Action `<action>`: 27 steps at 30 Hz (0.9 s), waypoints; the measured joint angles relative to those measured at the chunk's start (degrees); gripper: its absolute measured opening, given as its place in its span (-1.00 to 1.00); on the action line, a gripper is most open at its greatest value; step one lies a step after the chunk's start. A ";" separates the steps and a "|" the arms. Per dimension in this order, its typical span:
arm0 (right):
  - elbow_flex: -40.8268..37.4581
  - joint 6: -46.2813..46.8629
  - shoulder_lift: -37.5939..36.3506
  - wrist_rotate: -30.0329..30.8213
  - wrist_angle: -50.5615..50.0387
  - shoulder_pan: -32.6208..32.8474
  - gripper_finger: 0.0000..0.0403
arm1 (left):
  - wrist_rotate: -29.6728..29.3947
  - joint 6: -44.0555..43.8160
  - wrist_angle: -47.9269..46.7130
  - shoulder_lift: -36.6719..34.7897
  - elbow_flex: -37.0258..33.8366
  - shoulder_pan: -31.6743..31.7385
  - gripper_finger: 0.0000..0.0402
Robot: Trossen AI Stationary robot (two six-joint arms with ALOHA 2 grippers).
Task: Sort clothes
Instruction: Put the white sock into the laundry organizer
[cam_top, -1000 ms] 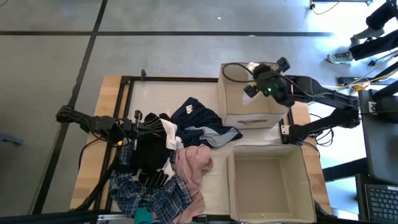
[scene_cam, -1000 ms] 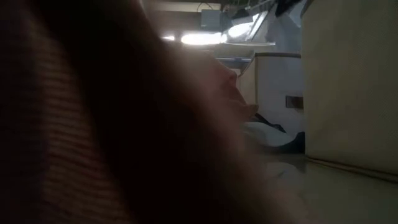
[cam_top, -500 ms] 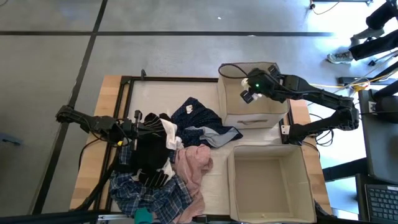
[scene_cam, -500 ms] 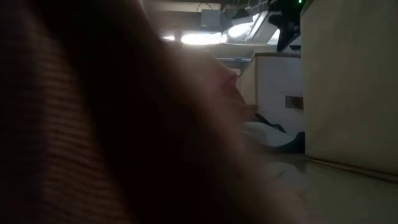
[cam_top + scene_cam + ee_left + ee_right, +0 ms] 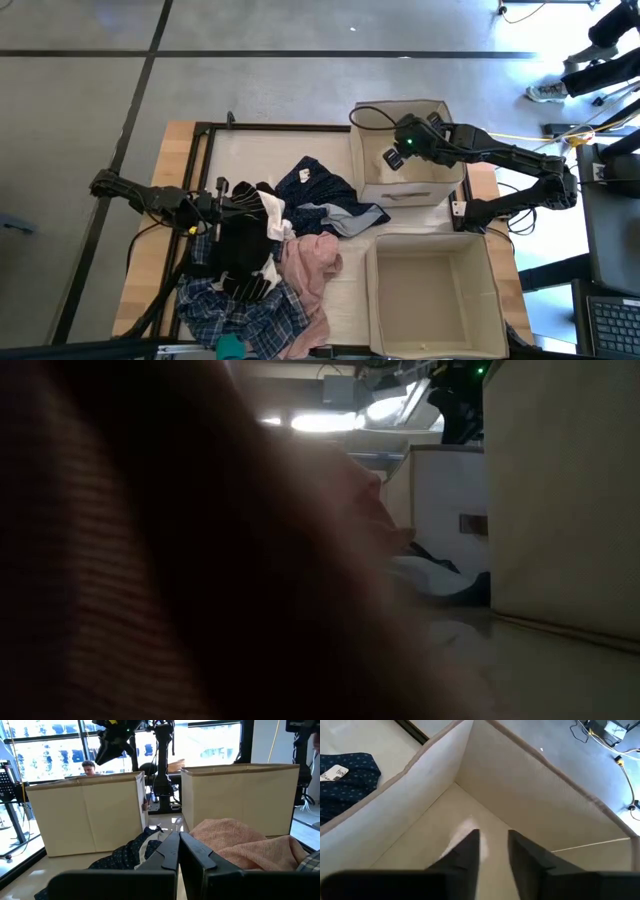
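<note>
Done: we see one pale garment [image 5: 465,832] in the far box [image 5: 375,112], under our right gripper [image 5: 492,851], released
Left: pile [image 5: 270,260] unsorted; near box [image 5: 375,300] bare; left gripper [image 5: 178,851] clenched, empty

Low view blocked by blurred fabric [image 5: 180,560]

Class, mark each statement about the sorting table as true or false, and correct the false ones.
1. The right gripper is over the far box. True.
2. The near box holds the pink garment. False: the pink garment lies on the table beside it.
3. The left gripper has its fingers closed together. True.
4. The navy garment is inside the far box. False: it lies on the table next to that box.
5. The plaid garment sits at the near edge of the pile. True.
</note>
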 joint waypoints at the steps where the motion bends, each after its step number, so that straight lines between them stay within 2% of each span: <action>1: 0.00 0.00 0.00 -0.30 0.09 0.00 -0.33 | 0.02 0.01 0.01 0.00 -0.01 0.00 -0.99; 5: 0.00 -0.02 0.00 -3.04 1.29 0.13 -0.08 | 0.01 0.01 0.01 -0.01 0.00 0.00 -0.99; 10: 0.00 -0.17 0.00 -12.39 8.04 0.17 0.08 | 0.00 -0.01 0.01 -0.02 0.00 0.00 -0.99; 14: 0.04 -0.62 0.39 -18.44 14.77 1.20 0.10 | -0.01 -0.02 0.01 0.00 0.00 0.00 -0.99; 27: 0.04 -9.27 9.62 -20.81 34.27 12.07 0.10 | -0.01 -0.02 0.00 -0.01 -0.02 0.00 -0.99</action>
